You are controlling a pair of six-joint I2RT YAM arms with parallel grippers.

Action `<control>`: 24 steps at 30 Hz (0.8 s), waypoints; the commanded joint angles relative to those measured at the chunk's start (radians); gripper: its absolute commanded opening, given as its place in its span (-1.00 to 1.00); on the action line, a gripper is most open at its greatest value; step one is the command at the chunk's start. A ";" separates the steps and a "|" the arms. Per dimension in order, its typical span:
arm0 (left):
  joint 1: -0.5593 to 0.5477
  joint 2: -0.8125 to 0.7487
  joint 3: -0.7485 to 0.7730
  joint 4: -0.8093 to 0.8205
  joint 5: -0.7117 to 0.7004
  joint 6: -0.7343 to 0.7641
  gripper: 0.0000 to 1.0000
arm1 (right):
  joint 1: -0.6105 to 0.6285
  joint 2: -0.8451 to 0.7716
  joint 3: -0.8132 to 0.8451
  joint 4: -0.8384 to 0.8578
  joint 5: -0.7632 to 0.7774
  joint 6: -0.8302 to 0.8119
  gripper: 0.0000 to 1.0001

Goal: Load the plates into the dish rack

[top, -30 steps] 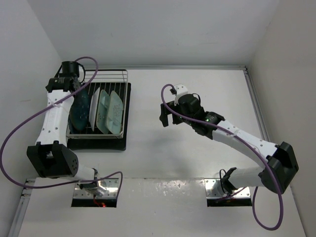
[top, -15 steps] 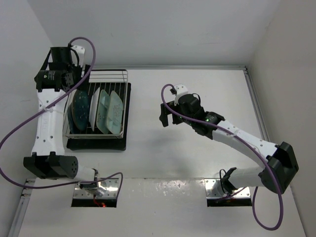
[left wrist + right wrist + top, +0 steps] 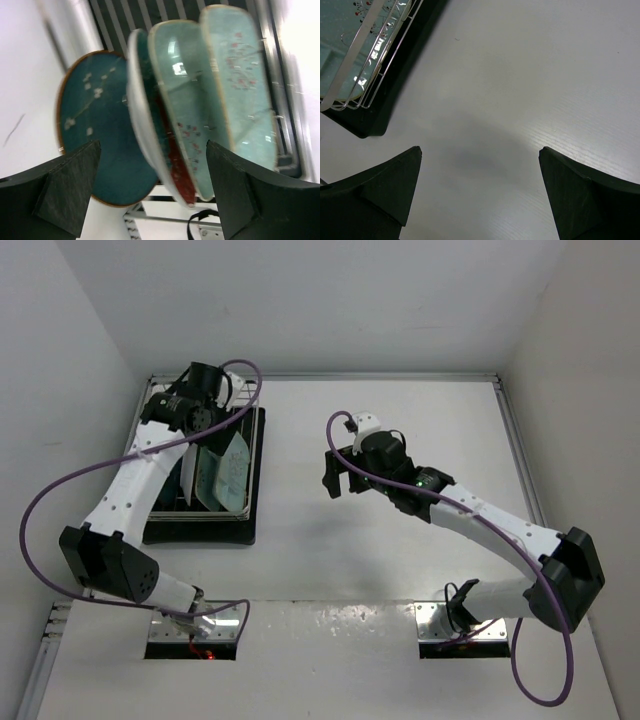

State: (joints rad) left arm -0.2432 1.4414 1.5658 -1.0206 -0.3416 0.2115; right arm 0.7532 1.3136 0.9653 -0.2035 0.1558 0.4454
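Note:
The dish rack (image 3: 200,528), silver wire on a black drip tray, stands at the left of the table. In the left wrist view a round dark teal plate (image 3: 100,140), a red plate with a white back (image 3: 175,170) and two pale mint plates (image 3: 187,95) (image 3: 245,85) stand on edge in it. A mint plate also shows in the top view (image 3: 228,465). My left gripper (image 3: 185,412) hovers above the back of the rack, open and empty (image 3: 155,195). My right gripper (image 3: 340,480) is open and empty over bare table (image 3: 480,190). The small dark-blue leaf plate is out of view.
White walls close in the table at the back, left and right. The rack's near right corner (image 3: 370,75) shows at the upper left of the right wrist view. The left arm's purple cable loops out to the left of the rack.
My left gripper has swung from the rack's far-left back corner to the right, over the back of the rack. The right arm has not moved.

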 commanded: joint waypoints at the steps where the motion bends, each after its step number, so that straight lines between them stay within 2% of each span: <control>1: 0.004 -0.013 0.008 0.060 -0.163 -0.027 0.79 | -0.003 -0.036 -0.008 0.023 0.013 0.010 1.00; 14: 0.125 -0.033 -0.064 0.082 -0.309 -0.027 0.74 | -0.003 -0.057 -0.027 0.019 0.025 0.015 1.00; 24: 0.194 -0.052 -0.035 0.082 -0.329 0.002 0.74 | -0.003 -0.080 -0.039 0.019 0.030 0.029 1.00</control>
State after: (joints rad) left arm -0.0780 1.4281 1.5009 -0.9558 -0.6357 0.2020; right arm 0.7532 1.2655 0.9302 -0.2073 0.1745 0.4599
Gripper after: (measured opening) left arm 0.873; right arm 0.996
